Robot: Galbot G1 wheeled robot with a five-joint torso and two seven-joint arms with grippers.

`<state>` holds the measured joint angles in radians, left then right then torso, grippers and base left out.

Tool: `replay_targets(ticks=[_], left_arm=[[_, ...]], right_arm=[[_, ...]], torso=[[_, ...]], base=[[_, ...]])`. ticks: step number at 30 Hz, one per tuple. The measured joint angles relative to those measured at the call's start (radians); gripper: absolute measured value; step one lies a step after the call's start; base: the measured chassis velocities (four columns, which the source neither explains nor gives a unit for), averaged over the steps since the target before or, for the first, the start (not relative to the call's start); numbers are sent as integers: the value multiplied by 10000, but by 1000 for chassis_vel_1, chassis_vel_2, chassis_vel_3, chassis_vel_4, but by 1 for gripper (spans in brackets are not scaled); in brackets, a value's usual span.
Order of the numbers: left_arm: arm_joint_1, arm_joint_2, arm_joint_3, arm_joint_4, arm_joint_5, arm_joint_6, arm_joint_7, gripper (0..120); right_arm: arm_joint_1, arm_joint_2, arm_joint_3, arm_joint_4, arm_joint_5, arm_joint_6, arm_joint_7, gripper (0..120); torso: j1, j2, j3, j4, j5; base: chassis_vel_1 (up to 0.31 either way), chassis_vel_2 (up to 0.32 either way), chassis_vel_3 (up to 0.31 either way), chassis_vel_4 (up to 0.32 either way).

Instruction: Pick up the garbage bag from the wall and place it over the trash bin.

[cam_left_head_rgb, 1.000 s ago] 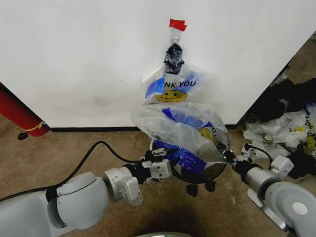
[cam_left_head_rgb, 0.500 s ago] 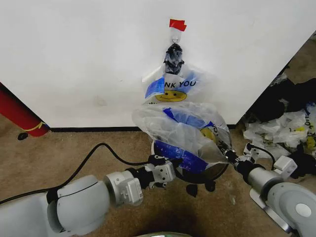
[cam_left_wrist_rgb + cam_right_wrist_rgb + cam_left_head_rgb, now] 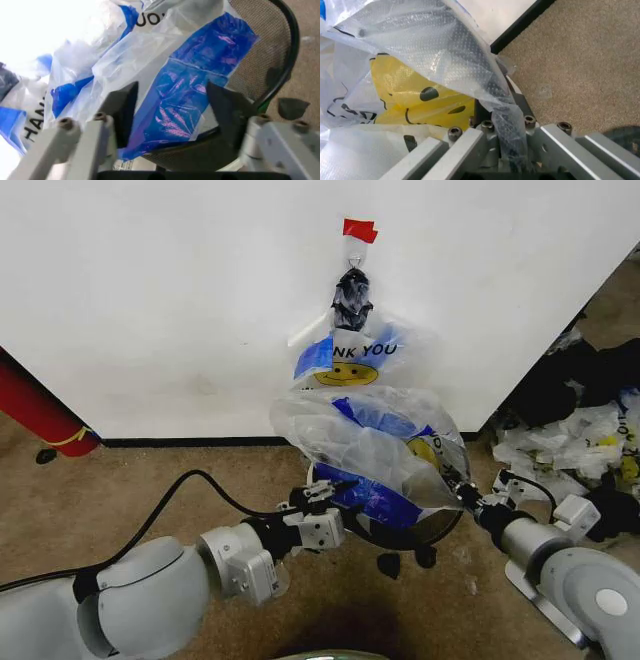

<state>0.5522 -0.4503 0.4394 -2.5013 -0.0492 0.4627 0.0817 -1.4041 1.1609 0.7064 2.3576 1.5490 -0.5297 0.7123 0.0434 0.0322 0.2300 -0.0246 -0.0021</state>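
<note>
Plastic of the thin translucent white garbage bag (image 3: 375, 442), printed with a yellow smiley and patched with blue tape, is seen ballooned at the centre of the head view, draped over the round smoky dark trash bin (image 3: 440, 525) just below it and in front of the plain white wall (image 3: 160, 300). The left end effector (image 3: 335, 502), at lower centre of the frame, is held spread, its fingers (image 3: 122, 108) standing either side of a blue tape patch (image 3: 192, 93) without closing on it. The right end effector (image 3: 462, 492), at lower right, is pressed together on a gathered fold of the bag's film at the bin's rim. The bag is judged very light, limp and slippery, easily torn; a hold on the taped, reinforced patches or on bunched film near the mouth is judged safest.
</note>
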Motion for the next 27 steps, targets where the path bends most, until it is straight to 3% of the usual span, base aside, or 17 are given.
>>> replay_targets(ticks=[7,11,21,27], left_arm=[[-69,164,-259,0,-148,-395,324,90],[-44,41,-141,0,319,-535,396,99],[-324,-412,50,0,723,-380,434,100],[-418,-479,288,5,1637,-457,846,100]], right_arm=[[33,-2,-7,-43,0,-6,0,0],[113,18,-61,-47,0,-6,1,0],[54,42,-66,-48,-22,7,6,0],[124,22,-66,-78,-22,60,5,0]], torso=[[0,0,0,0,1],[0,0,0,0,0],[0,0,0,0,0],[0,0,0,0,0]], base=[[0,0,0,0],[0,0,0,0],[0,0,0,0],[0,0,0,0]])
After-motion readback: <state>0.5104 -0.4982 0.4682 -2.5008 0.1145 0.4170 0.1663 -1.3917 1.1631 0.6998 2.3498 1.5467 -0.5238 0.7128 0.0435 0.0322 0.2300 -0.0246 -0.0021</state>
